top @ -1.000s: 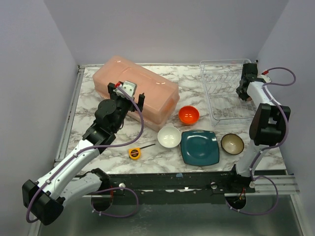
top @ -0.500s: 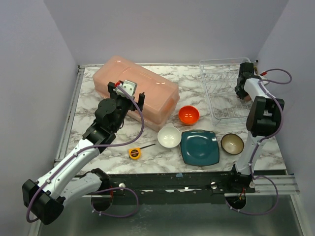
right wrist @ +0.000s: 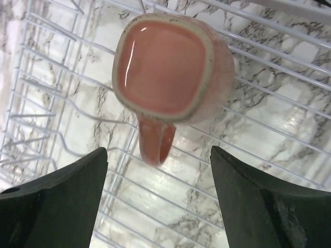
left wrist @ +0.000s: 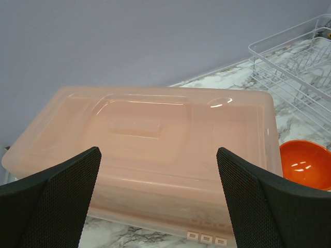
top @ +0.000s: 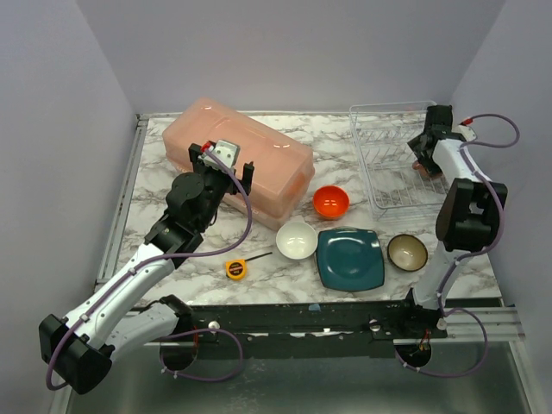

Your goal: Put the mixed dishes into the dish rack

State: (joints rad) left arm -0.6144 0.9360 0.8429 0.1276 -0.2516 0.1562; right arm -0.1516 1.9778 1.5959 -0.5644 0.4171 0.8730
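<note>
Pinkish glazed ceramic mug (right wrist: 170, 72) sits upside down in the white wire dish rack (right wrist: 51, 103) at the far right. Its handle points between the right gripper's (right wrist: 158, 150) spread fingers, which touch nothing. This placement looks finished; next comes lifting clear and reaching for the near tan-lined dark bowl (top: 406, 252). The left gripper (left wrist: 158, 152) gapes empty facing the pink plastic tub (left wrist: 155, 119).
</note>
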